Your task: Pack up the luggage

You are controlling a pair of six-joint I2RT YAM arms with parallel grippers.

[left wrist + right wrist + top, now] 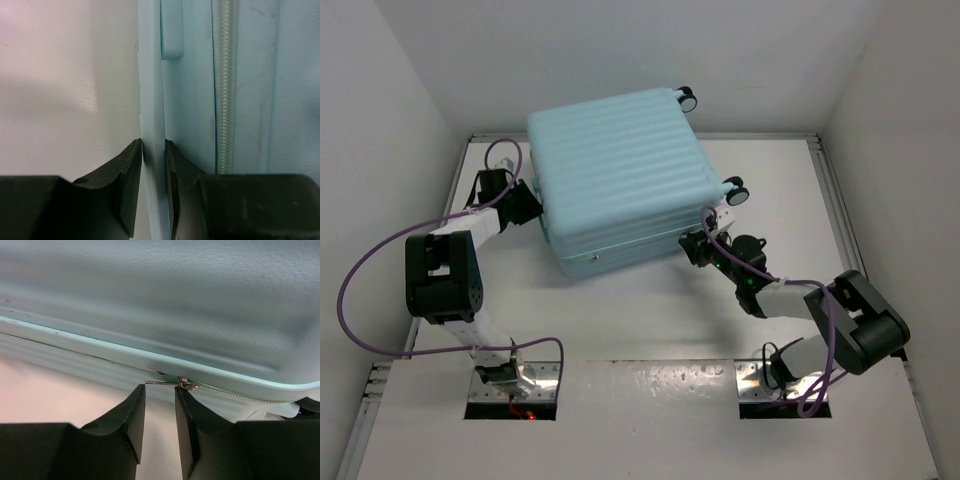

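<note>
The left hand (154, 146) is pinching the edge of the suitcase (615, 170) lying on the counter (650, 315). The right hand (160, 390), narrowly parted, is hovering short of the zip pull (170, 383); it needs centring on that tab before closing.

A white table (650, 320) sits between plain white walls (380, 90).

The luggage (615, 175) at upper centre is pale aqua with ribbed stripes, and its wheels (686, 97) are black. The cables (360, 270) at left are purple, the table (650, 320) white.
</note>
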